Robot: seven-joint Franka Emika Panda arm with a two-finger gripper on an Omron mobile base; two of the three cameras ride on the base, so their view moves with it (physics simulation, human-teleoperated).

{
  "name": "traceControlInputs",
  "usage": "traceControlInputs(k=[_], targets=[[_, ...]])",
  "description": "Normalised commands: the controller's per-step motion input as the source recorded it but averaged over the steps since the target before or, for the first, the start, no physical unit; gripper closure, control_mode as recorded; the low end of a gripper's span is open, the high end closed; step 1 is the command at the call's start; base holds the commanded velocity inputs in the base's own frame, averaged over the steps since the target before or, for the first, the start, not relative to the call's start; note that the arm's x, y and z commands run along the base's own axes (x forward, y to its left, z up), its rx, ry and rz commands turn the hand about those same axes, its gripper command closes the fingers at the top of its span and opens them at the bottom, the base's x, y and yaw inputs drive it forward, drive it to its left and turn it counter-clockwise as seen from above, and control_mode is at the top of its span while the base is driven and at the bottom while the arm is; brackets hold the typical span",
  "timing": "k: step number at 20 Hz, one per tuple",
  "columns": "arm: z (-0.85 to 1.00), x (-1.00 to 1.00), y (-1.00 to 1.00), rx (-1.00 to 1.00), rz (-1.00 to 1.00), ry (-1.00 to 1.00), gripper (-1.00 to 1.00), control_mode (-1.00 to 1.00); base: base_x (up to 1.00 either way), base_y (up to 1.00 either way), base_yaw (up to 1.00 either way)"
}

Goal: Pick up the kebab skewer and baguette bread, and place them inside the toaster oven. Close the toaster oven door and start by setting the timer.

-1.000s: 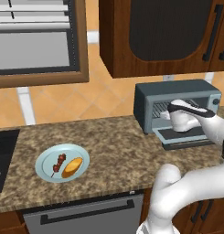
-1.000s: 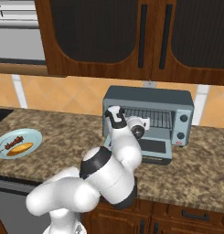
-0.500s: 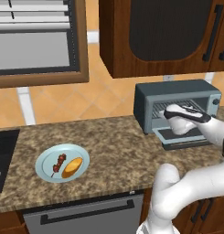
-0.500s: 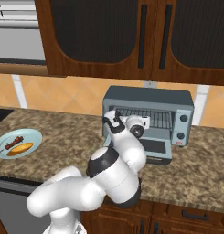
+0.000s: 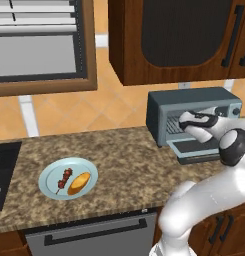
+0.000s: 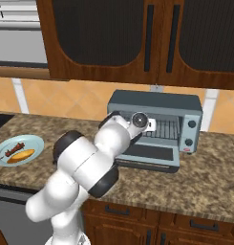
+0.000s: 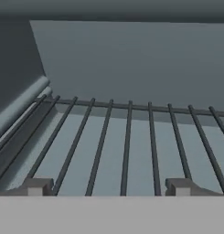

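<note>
Granite countertop [image 5: 124, 155] spanning the middle band of the left base view, speckled brown, with dark wood wall cabinets [image 5: 174, 35] above it and a tiled orange backsplash between. A grey drawer front with a bar handle [image 5: 94, 235] sits below the counter edge at lower centre.

Toaster oven [image 5: 159, 107], at right of centre in the left base view and at centre right in the right base view [image 6: 156, 101]: a blue-grey box standing on the counter against the backsplash. Its light control panel [image 6: 189, 131] with round knobs occupies the right end of the front.

Toaster oven door [image 6: 149, 155], lowered flat toward the viewer, dark glass uppermost, leaving the cavity open.

Robot arm, rising from lower right in the left base view; its white wrist reaches to the mouth of the oven above the lowered door.

Wire rack [image 7: 131, 137], seen in the hand view as parallel dark bars running away from the lower edge toward the grey back wall; nothing lies on it.

Gripper [image 7: 109, 186], jaws spread wide and holding nothing; the two fingertips [image 7: 38, 186] stand at lower left and lower right of the hand view, just over the rack.

Blue plate [image 5: 49, 175], at lower left of the left base view, well apart from the oven.

Baguette bread [image 5: 79, 183], golden, on the right half of the plate.

Kebab skewer [image 5: 64, 179], dark red chunks on a thin stick, just beside the bread on the plate's left half.
</note>
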Motion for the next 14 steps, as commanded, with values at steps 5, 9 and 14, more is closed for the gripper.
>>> traceControlInputs(k=[5, 9, 14], targets=[[-0.45, -0.86, -0.26, 0.0, 0.01, 0.26, -1.0, -1.0, 0.0, 0.0, 0.0], [-0.36, -1.0, -0.27, 0.0, 0.06, 0.2, -1.0, -1.0, 0.0, 0.0, 0.0], [-0.24, -1.0, -0.13, 0.0, 0.07, 0.2, -1.0, -1.0, 0.0, 0.0, 0.0]])
